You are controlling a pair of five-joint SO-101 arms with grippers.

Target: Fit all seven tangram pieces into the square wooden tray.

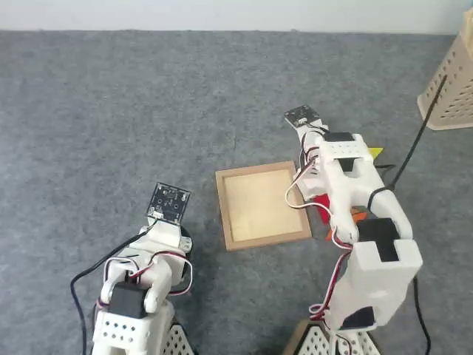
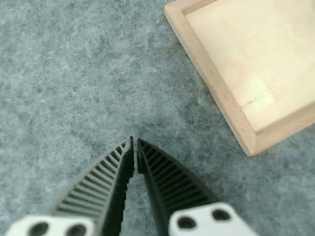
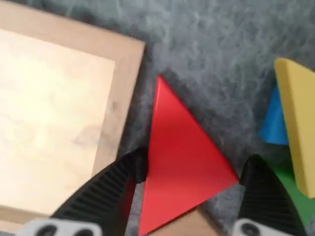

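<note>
Square wooden tray (image 1: 222,211) lies flat mid-table on grey carpet (image 1: 111,111), with a pale floor and a raised rim. Red triangle (image 3: 182,167) lies just outside the rim, with yellow piece (image 3: 298,108), blue piece (image 3: 274,122) and green piece (image 3: 290,183) clustered beyond. Right gripper (image 3: 196,166) straddles the triangle, jaws wide. Left gripper (image 2: 134,147) hangs over carpet near a tray corner, fingertips all but touching.

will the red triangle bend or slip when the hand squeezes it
The red triangle looks flat with crisp edges, so probably stiff. Its smooth sheen and angled sides could let it slip or twist as the right hand closes.
</note>
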